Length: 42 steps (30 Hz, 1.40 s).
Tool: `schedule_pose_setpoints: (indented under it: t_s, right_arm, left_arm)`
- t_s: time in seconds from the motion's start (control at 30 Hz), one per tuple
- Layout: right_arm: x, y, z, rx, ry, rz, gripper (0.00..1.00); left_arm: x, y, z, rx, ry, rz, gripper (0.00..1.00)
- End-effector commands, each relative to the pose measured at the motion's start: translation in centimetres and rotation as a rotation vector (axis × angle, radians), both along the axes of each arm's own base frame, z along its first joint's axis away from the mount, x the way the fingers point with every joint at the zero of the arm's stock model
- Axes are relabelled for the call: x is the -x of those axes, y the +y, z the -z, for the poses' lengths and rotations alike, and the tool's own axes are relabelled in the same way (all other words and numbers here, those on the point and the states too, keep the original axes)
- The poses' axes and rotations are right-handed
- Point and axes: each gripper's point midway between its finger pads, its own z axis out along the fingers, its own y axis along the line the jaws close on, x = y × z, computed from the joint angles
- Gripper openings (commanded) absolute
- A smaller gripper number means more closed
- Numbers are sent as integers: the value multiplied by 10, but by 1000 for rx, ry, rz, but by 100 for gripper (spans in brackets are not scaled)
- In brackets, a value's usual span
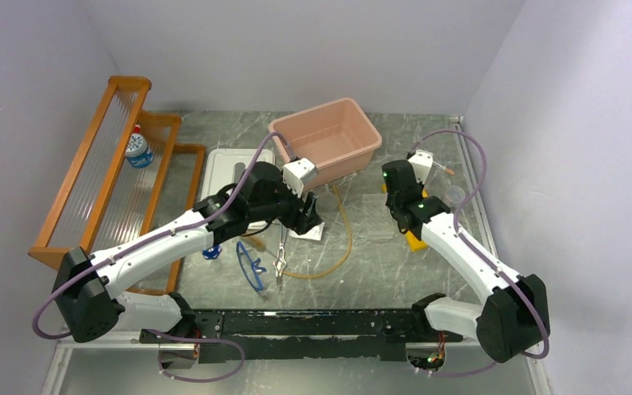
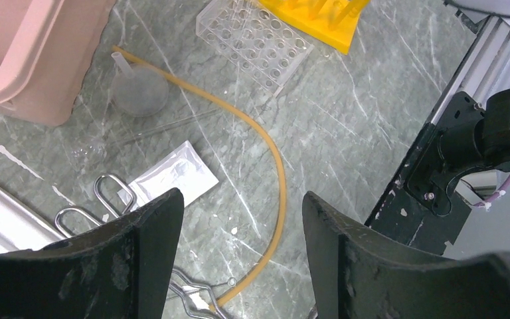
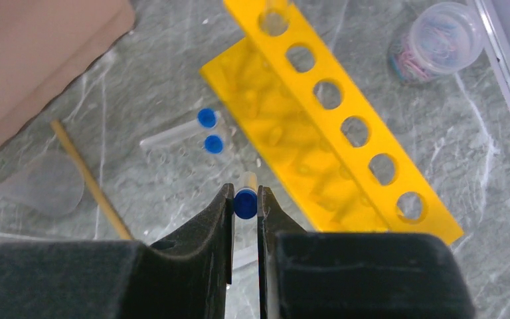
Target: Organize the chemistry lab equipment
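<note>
- Our right gripper point(image 3: 244, 199) has its fingers squeezed almost together. They pinch a small tube point(image 3: 244, 203) by its blue cap, right at the very tips.
- Our left gripper point(image 2: 239, 212) has its fingers spread wide. Nothing is between them.
- The held tube could slip or tip, we think, because only its cap end is pinched.
- The yellow rack point(image 3: 345, 153) lies at 2 o'clock from the right fingers. If we come in crooked, the tube may miss a hole or push the rack away.
- Two tubes point(image 3: 207, 118) stand at 11 o'clock in the clear rack. A bump could tip them.
- Under the left fingers, the white packet point(image 2: 176, 174) is at 10 o'clock and the metal handles point(image 2: 109, 193) are at 8 o'clock, touching it. We could grab both by mistake.
- The tan rubber tube point(image 2: 275, 166) bends from 11 o'clock round to 6 o'clock. It looks floppy, so it could drag other things along.
- The tubes are clear and thin with round blue caps. The packet is flat and white.
- The blue safety glasses point(image 1: 249, 267) lie open on the table, near the left arm.
- The pink bin point(image 1: 327, 136) sits at 12 o'clock, at the far side of the table.
</note>
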Motion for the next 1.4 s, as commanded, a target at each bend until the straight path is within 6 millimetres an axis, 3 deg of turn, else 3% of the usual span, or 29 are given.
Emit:
schedule_pose_setpoints:
  t_s: [0.0,0.53,0.87,1.37]
  right_arm:
    - [-15,-11,-9,-63,-59,10,7]
    - [-24,0,21,-96,84,-59,7]
    - [-28,1,30,-81,107,-66,8]
    - [-26,2,50,-63,228,-57,23]
  left_arm:
    - [-7,2,-7,22,-39,-21,70]
    - [-14,0,6,12,-7,-22,70]
    - [-19,4,7,10,-8,-31,70]
    - [-21,7,10,-6,-12,-36,70]
